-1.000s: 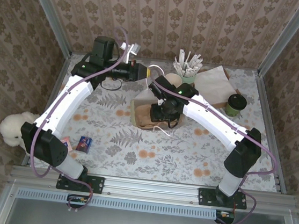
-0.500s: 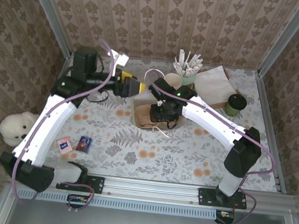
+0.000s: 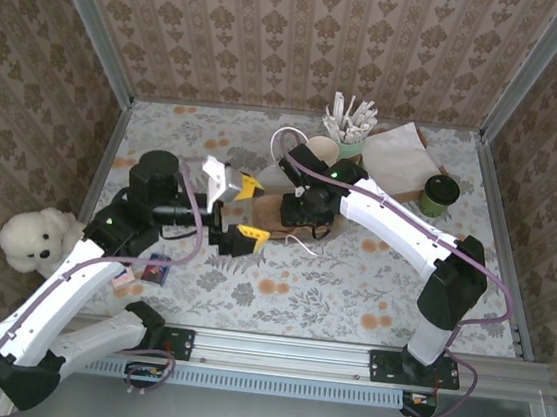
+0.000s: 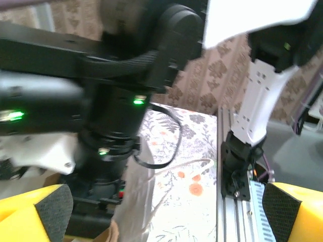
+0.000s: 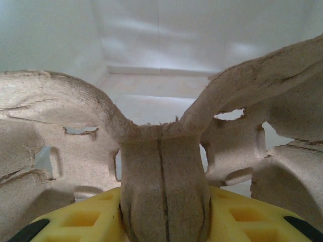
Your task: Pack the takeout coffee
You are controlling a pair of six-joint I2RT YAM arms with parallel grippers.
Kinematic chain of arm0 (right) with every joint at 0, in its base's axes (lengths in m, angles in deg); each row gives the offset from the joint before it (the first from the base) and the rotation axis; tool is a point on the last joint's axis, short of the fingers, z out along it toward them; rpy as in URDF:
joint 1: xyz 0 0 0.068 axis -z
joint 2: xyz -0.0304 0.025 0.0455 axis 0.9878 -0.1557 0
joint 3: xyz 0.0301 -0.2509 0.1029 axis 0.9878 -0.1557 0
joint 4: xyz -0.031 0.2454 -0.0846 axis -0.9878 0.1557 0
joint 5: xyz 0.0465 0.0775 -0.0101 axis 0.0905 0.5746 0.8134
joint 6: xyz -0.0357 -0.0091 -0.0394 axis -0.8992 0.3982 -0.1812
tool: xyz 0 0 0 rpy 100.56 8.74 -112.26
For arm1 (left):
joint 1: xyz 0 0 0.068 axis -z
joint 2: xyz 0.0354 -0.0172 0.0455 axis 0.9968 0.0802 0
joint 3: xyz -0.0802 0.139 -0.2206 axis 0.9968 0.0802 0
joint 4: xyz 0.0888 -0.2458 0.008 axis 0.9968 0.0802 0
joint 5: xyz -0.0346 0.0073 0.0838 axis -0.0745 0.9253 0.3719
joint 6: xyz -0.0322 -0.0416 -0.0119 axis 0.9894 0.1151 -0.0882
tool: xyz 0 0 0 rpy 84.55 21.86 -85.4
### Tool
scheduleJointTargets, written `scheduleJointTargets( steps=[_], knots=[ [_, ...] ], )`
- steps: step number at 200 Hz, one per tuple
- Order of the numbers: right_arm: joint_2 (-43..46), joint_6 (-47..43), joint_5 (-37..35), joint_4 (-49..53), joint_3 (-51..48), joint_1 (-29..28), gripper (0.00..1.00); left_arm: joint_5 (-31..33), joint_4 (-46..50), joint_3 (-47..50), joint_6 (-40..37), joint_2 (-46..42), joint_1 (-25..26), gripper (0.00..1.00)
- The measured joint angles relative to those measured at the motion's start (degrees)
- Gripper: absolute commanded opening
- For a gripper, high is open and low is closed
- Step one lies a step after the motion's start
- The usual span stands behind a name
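The right end effector [image 5: 164, 212] pinches the centre post of the pulp carrier tray [image 5: 60, 131] inside what seems a white bag [image 5: 151, 40] ahead of it, and with the left end effector [image 3: 243, 210] gaping empty alongside, the unheld bag could sag, snagging the tray.

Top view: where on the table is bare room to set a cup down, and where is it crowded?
Bare: the far left corner, between back wall and left arm; and the near middle, between right arm and front rail. Crowded: far right, around the stick cup, paper sheet and dark cup.
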Motion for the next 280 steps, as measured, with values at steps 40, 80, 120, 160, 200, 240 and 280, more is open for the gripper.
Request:
scheduleJointTargets(
  steps=[40,80,120,160,200,240,280],
  knots=[
    [0.0,0.7,0.1,-0.4,0.0,0.0,0.42,7.1,-1.8,0.7,-9.7,2.3,8.2,0.99],
    [0.0,0.8,0.2,-0.5,0.0,0.0,0.42,10.3,-0.5,-0.1,-19.2,9.3,13.6,0.94],
    [0.0,1.0,0.2,-0.6,0.0,0.0,0.42,10.7,1.8,-0.9,-24.6,12.5,14.1,0.62],
    [0.0,1.0,0.2,-0.6,0.1,0.0,0.42,10.7,-0.9,-0.7,-24.1,11.4,14.3,0.13],
    [0.0,1.1,0.8,-0.6,0.1,0.0,0.42,8.9,-3.1,-0.7,-21.9,7.6,14.3,0.0],
    [0.0,1.3,1.3,-0.5,0.1,0.0,0.42,8.9,-4.9,-0.5,-20.3,6.1,14.3,0.0],
    [0.0,2.1,1.2,-0.6,-0.2,0.0,0.41,9.6,-7.7,0.4,-17.2,6.8,14.6,0.0]
  ],
)
